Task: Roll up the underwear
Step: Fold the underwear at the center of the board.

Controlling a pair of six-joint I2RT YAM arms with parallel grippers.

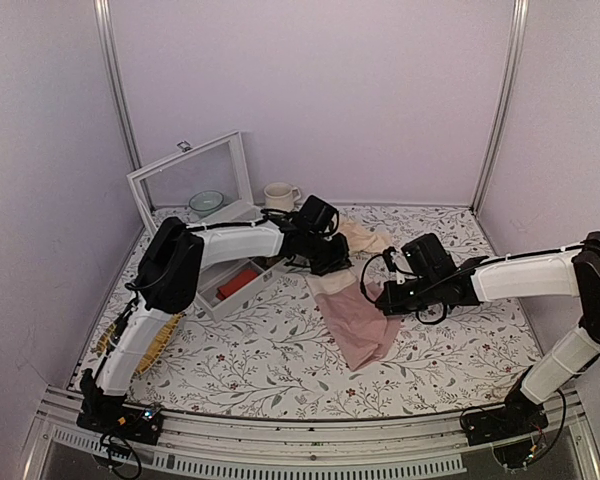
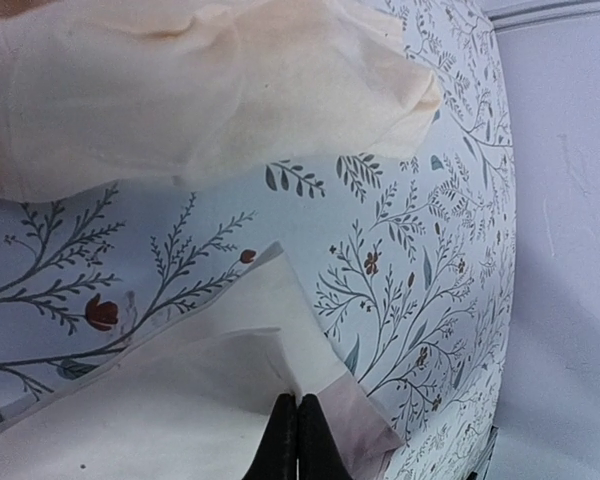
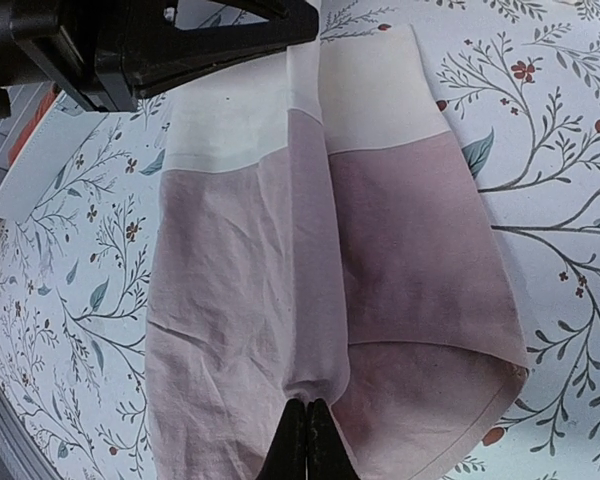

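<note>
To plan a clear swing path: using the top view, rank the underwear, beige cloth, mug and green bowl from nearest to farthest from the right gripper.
From the right gripper:
1. underwear, right at its fingertips, mid-table.
2. beige cloth, just beyond, toward the back.
3. mug, by the back wall, left of centre.
4. green bowl, farther left along the back.

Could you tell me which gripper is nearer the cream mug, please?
Left. The left gripper is on the underwear, a little in front of the mug; the right gripper is farther forward and to the right.
</note>
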